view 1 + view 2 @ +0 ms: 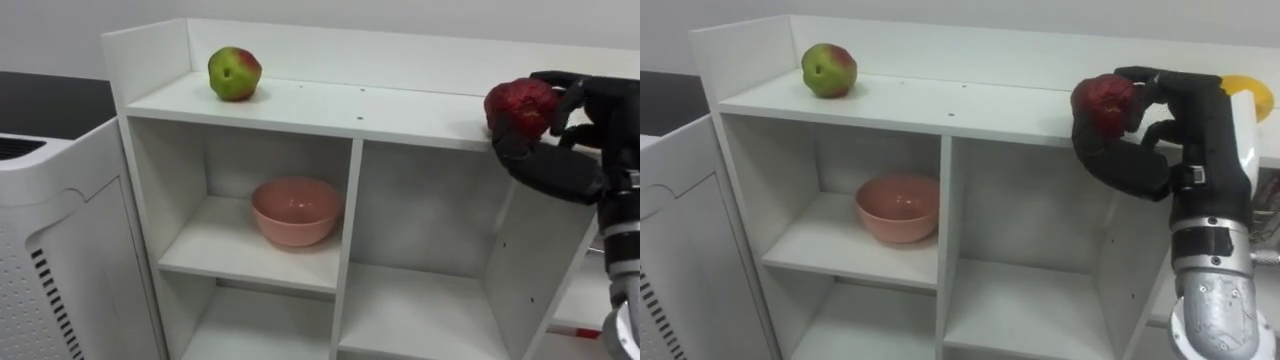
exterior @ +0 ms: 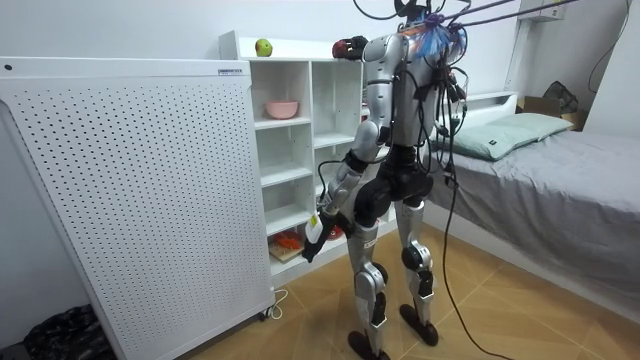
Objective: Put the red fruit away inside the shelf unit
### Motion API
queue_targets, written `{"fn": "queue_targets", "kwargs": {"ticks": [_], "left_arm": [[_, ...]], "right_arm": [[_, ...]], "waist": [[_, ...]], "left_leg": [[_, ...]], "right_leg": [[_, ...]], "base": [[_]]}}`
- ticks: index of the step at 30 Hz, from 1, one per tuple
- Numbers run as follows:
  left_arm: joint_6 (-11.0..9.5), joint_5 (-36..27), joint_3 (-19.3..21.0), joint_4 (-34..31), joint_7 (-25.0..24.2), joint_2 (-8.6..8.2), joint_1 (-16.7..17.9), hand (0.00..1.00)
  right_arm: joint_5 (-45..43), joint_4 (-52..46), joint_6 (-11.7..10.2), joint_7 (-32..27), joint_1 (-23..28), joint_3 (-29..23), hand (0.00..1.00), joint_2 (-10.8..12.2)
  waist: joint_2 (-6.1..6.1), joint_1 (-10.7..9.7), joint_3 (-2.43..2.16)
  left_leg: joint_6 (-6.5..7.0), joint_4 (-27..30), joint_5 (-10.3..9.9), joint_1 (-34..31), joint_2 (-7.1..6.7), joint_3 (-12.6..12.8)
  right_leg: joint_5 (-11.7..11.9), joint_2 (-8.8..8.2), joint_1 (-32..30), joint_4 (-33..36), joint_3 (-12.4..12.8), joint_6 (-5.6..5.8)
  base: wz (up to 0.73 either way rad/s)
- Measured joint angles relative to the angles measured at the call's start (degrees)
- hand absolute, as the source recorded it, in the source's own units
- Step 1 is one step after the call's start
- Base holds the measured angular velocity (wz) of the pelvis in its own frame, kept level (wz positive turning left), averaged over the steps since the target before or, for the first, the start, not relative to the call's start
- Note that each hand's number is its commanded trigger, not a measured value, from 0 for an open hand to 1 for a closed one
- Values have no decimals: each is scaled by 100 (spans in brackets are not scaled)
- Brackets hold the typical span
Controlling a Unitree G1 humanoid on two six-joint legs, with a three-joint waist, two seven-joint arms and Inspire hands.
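At the closet top [image 1: 940, 100] — right hand [image 1: 1130, 165], fingers [image 1: 1165, 80] clamped round a partly hidden red apple [image 1: 1102, 100].

Top shelf [image 1: 330, 105] open beside green apple [image 1: 234, 74], bowl [image 1: 295, 211] occupies left cubby [image 1: 230, 160]

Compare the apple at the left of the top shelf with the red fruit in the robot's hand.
Colour: the apple is green with a red blush; the red fruit is dark red all over. State: the apple sits free on the top shelf; the right hand grips the red fruit. Place: apple far left, red fruit further right, at the front edge. Both are roundish.
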Motion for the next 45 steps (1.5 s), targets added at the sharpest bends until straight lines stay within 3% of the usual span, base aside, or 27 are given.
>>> {"fn": "queue_targets", "kwargs": {"ticks": [7, 12, 16, 23, 26, 29, 32, 38, 42, 45], "left_arm": [[-1, 6, 4, 4, 40, 12, -2, 0], [-7, 8, -16, 45, 37, 39, -29, 0], [-44, -4, -39, 69, -39, 43, -30, 0], [-90, 1, -245, 292, -111, 84, -20, 0], [-122, -4, -325, 449, -89, 88, -41, 0], [-161, 6, -415, 657, -40, 96, -73, 0], [-199, 55, -508, 876, 191, 66, -81, 0], [-230, 28, -817, 1290, 575, -18, -128, 0], [-266, -14, -902, 1368, 660, -28, -189, 0], [-310, -134, -934, 1604, 713, -29, -338, 0]], "right_arm": [[-214, -487, 148, 361, 14, 240, 100, 2], [-309, -1036, 184, 597, 13, 572, 100, 3], [-415, -1267, 184, 812, 13, 757, 100, 10], [-776, -1888, 164, 1210, 370, 1272, 100, 312], [-799, -1899, 155, 1367, 500, 1434, 100, 348], [-808, -1890, 115, 1399, 632, 1543, 100, 349], [-967, -1638, -32, 1377, 898, 1651, 100, 431], [-1020, -459, -70, 1338, 1271, 1945, 100, 705], [-1209, 134, -114, 1315, 1279, 1947, 100, 724], [-1319, 827, -142, 1239, 1224, 1893, 100, 826]], "waist": [[129, -83, -73], [114, -78, -85], [61, -19, -77], [122, 25, -55], [163, 21, -69], [203, 22, -50], [218, 62, -39], [164, 175, -51], [203, 198, -4], [227, 233, 60]], "left_leg": [[0, 0, 0, -2, 0, 11], [-1, -13, 1, 21, 2, 20], [-1, -12, 1, 17, 2, 3], [-1, 69, 0, -81, 2, 2], [-1, 124, 0, -164, 2, -1], [-1, 156, 0, -185, 2, -1], [1, 174, 2, -204, 12, 15], [31, 425, 20, -685, 33, 1], [38, 891, 21, -1272, 43, -126], [79, 1266, -5, -1757, 53, -141]], "right_leg": [[0, 1, -4, 1, 12, 0], [0, 1, 4, 11, 16, 0], [0, 1, 6, 9, 12, 0], [2, 0, -34, 5, -1, -3], [7, -1, -91, 11, -6, -12], [11, -1, -101, 13, 2, -19], [14, 0, -111, 27, 9, -24], [18, -28, -596, 350, -21, -31], [14, -48, -1092, 758, -4, -35], [-95, -94, -1565, 1229, 10, -89]], "base": [[0], [-1], [0], [1], [0], [0], [-1], [0], [17], [15]]}}
